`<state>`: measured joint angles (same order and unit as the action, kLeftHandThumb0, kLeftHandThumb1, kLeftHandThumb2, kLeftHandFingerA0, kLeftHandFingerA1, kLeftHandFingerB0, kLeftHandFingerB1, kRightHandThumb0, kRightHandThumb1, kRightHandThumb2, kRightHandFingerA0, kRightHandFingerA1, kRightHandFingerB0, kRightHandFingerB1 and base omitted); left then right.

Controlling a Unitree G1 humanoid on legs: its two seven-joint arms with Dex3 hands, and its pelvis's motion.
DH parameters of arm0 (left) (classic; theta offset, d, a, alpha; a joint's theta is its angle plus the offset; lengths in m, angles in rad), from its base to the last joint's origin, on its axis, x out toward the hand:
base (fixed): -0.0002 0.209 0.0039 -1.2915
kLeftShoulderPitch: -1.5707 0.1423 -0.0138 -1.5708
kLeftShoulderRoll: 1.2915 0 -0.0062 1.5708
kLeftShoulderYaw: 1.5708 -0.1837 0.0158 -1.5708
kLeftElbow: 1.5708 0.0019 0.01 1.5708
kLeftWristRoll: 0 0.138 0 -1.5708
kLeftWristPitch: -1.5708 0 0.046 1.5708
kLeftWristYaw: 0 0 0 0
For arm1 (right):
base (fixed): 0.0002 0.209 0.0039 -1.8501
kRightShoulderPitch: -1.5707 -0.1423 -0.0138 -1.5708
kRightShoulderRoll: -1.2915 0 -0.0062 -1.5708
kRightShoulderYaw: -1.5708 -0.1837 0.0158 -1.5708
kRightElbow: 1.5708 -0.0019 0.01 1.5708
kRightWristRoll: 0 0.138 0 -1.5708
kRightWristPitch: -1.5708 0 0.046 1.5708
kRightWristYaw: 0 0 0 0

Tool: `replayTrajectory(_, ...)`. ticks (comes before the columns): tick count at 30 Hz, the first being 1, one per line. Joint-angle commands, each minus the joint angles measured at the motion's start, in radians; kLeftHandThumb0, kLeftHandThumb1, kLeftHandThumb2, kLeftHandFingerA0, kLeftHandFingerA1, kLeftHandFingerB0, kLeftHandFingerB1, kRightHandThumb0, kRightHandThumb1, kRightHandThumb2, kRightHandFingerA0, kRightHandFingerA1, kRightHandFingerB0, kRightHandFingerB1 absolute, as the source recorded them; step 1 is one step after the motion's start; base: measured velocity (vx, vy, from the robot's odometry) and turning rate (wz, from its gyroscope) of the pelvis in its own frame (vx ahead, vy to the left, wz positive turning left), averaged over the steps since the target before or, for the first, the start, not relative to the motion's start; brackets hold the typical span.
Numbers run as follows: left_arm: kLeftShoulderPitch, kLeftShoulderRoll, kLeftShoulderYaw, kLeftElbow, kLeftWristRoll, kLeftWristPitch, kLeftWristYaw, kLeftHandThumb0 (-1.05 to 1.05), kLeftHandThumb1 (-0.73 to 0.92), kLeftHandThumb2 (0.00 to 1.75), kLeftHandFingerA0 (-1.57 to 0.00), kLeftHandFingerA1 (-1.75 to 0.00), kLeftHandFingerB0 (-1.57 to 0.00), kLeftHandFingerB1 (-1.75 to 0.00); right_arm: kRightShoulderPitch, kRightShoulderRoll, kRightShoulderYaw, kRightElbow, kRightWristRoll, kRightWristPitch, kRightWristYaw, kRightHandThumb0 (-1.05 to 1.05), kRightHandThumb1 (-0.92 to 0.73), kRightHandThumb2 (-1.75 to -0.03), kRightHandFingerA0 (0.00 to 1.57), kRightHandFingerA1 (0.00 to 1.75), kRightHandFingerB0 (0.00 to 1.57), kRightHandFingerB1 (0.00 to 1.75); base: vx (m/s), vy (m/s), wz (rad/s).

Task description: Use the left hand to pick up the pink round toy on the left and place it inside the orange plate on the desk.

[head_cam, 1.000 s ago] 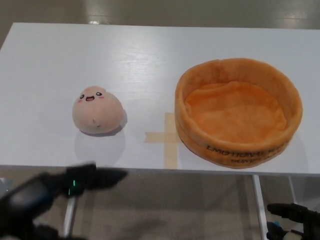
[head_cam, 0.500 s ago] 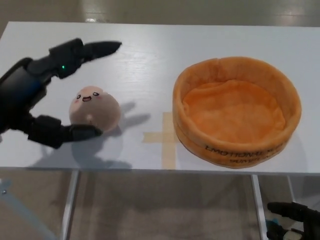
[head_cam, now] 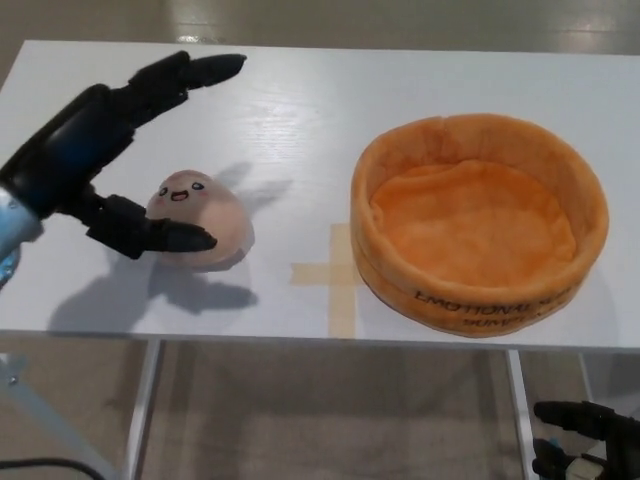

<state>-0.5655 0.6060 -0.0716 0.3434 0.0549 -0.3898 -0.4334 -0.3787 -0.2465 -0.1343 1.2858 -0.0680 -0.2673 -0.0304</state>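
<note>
While the toy [head_cam: 197, 218] sits where it sat a second ago, at about 9 o'clock from the plate [head_cam: 478, 225] and well apart from it, the left hand [head_cam: 110, 160] has changed a great deal. A second back it hung low under the near edge of the desk [head_cam: 300, 110]; half a second back it was up over the desk with its fingers spread beside the toy. Now it has shifted slightly, so that the thumb [head_cam: 165, 238] lies across the toy's near side at 6 o'clock, still above it and not touching it, while the two fingers [head_cam: 195, 72] reach out well beyond the toy toward 12 o'clock. The hand is splayed and grasps nothing yet; the toy rests on the desk, face up and upright, between thumb and fingers.

By my judgement this is the end of the approach, with the grasp not yet begun. The fingers look high and far from the toy, so the hand likely needs to come down and curl before anything can lift. The soft round body may roll or squash away from the thumb.

Right hand [head_cam: 585, 440] hangs below the desk edge at 5 o'clock, barely in view; I cannot tell its state. The plate is empty, just right of a tape cross [head_cam: 335, 272].
</note>
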Motion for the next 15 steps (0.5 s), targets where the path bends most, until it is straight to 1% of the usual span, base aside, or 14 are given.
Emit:
replayTrajectory(1,-0.142,0.018,-0.223,0.289,0.494,0.020,0.331,-0.40,0.32,0.64,0.00,0.00,-0.08,-0.24,0.007,-0.005,0.000,0.006,0.000,0.007,-0.001,-0.18,-0.59,-0.57,0.80,0.63,0.68,0.51,0.00,0.000,0.00)
replayTrajectory(4,-0.155,0.014,-0.275,0.343,0.526,0.036,0.356,-0.45,0.33,0.65,0.00,0.00,-0.05,-0.18,0.009,-0.007,0.003,0.005,-0.003,0.002,-0.002,-0.19,-0.60,-0.57,0.81,0.64,0.68,0.50,0.00,0.000,0.00)
replayTrajectory(6,-0.162,0.014,-0.303,0.364,0.544,0.045,0.368,-0.46,0.32,0.65,0.00,0.00,-0.04,-0.18,0.008,-0.007,0.002,0.005,-0.001,0.007,0.000,-0.18,-0.60,-0.57,0.78,0.62,0.67,0.51,0.00,0.000,0.00)
replayTrajectory(12,-0.186,-0.005,-0.376,0.459,0.565,0.060,0.421,-0.46,0.34,0.66,0.00,0.00,-0.07,-0.24,0.008,-0.005,0.002,0.006,-0.001,0.002,-0.004,-0.19,-0.59,-0.57,0.81,0.64,0.69,0.51,0.00,0.000,0.00)
replayTrajectory(15,-0.195,-0.010,-0.401,0.498,0.567,0.062,0.432,-0.47,0.34,0.65,0.00,0.00,-0.06,-0.19,0.006,-0.004,0.001,0.007,0.001,0.003,-0.004,-0.17,-0.58,-0.57,0.81,0.64,0.69,0.51,0.00,0.000,0.00)
